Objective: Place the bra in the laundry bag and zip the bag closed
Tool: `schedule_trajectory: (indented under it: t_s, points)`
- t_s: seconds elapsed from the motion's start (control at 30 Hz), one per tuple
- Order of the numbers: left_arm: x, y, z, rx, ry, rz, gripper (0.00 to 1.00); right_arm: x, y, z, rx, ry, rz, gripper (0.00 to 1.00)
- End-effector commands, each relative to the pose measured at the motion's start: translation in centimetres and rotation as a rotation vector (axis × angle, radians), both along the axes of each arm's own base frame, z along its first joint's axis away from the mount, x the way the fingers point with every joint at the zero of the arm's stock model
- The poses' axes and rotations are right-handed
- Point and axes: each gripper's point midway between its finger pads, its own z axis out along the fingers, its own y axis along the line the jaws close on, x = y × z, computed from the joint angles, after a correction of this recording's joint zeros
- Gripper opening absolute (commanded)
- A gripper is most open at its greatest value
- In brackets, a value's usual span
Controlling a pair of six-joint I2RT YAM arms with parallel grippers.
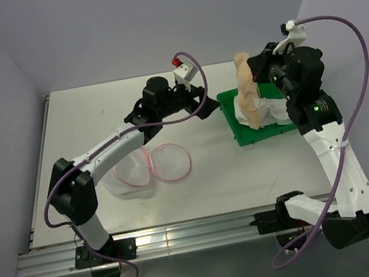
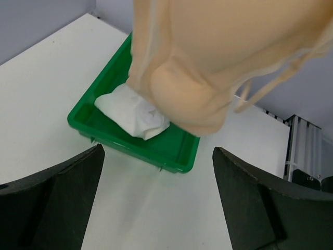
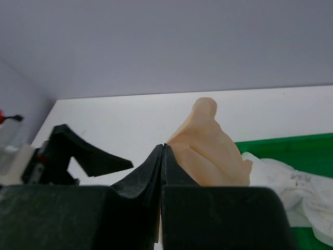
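2 sets at tray (image 1: 236, 129) edge: R jaws tight on hanging bra (image 1: 244, 81), L jaws released.

Brightly, evenly lit from overhead. Only faint, soft shadows on the table (image 1: 218, 175); white glare along its near edge. Soft-focused up close in both wrist views.

No text, label, brand, number or sign can be read in any of the views. The white cloth (image 3: 304, 190) lying in the green tray (image 3: 281, 148) on the right carries a few faint dark specks (possibly print, but too blurred in the right wrist view to tell).
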Motion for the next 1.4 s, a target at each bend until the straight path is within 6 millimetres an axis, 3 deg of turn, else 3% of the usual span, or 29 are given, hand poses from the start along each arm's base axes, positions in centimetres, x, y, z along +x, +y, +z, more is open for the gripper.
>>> schedule_trajectory:
  t_s: [0.0,0.07,0.3,0.43,0.47,0.53,0.57,0.63,0.77,0.93,1.1,1.23,1.37]
  points:
    - [-0.1,-0.3,2.6,-0.051,-0.102,-0.101,0.93,-0.7,1.8,3.8,-0.003,-0.093,0.123,0.00]
    - [0.2,0.3,2.9,-0.062,-0.116,-0.107,0.97,-1.0,2.4,4.1,0.001,-0.099,0.165,0.00]
    - [-1.6,-0.1,3.8,-0.124,-0.121,-0.237,0.99,-1.6,4.2,5.2,0.028,-0.099,0.285,0.00]
    - [-3.7,-0.7,4.3,-0.163,-0.112,-0.302,0.99,-2.1,5.2,5.9,0.072,-0.104,0.336,0.00]
    - [-4.3,-0.7,3.6,-0.165,-0.110,-0.300,0.99,-2.2,5.3,5.8,0.079,-0.101,0.342,0.00]
    - [-5.9,-0.6,4.5,-0.183,-0.136,-0.303,0.99,-2.5,5.5,6.0,0.095,-0.110,0.350,0.00]
    - [-6.2,-0.5,3.8,-0.184,-0.119,-0.290,0.99,-2.4,5.5,5.5,0.101,-0.102,0.351,0.00]
    - [-6.6,-0.4,4.3,-0.201,-0.127,-0.305,0.99,-2.3,5.4,5.4,0.110,-0.099,0.341,0.00]
    - [-5.9,-1.5,4.8,-0.204,-0.112,-0.242,0.99,-2.3,5.7,4.6,0.126,-0.086,0.339,0.00]
    - [-3.2,-3.3,6.0,-0.251,-0.079,0.018,0.99,-3.0,6.5,4.3,0.161,-0.098,0.343,0.00]
    - [-2.4,-4.9,6.6,-0.303,-0.046,0.165,0.99,-3.5,7.7,3.4,0.182,-0.091,0.347,0.00]
    - [-1.9,-5.1,6.4,-0.293,-0.052,0.234,0.99,-3.8,7.9,2.9,0.195,-0.088,0.348,0.00]
    - [-0.3,-3.6,6.5,-0.263,-0.080,0.389,0.97,-3.8,8.1,2.1,0.200,-0.075,0.350,0.00]
